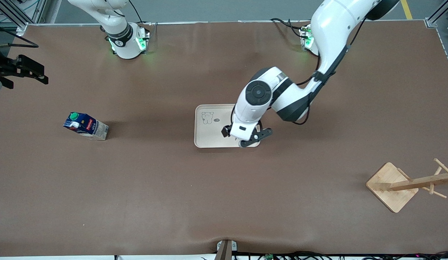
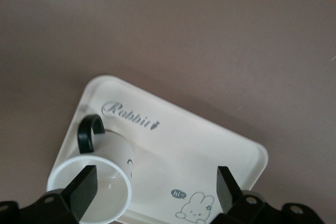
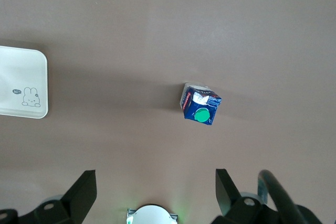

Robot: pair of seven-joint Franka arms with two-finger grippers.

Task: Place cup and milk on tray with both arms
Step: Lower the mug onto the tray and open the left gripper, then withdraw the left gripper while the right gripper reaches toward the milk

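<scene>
The cream tray (image 1: 209,133) lies mid-table. The white cup (image 2: 113,153) with its black handle (image 2: 89,132) stands upright on the tray (image 2: 210,140) near one corner; in the front view the left arm hides it. My left gripper (image 1: 244,139) hangs over the tray, open (image 2: 152,179), with one finger (image 2: 84,187) over the cup's mouth and the other over the rabbit drawing. The milk (image 1: 86,125) stands on the table toward the right arm's end and also shows in the right wrist view (image 3: 201,104). My right gripper (image 1: 23,72) is open (image 3: 152,182) and empty, high over that table end.
A wooden rack (image 1: 392,186) with pegs stands near the front camera at the left arm's end. The right arm's base (image 3: 151,214) shows under the right gripper. A corner of the tray (image 3: 23,82) shows in the right wrist view.
</scene>
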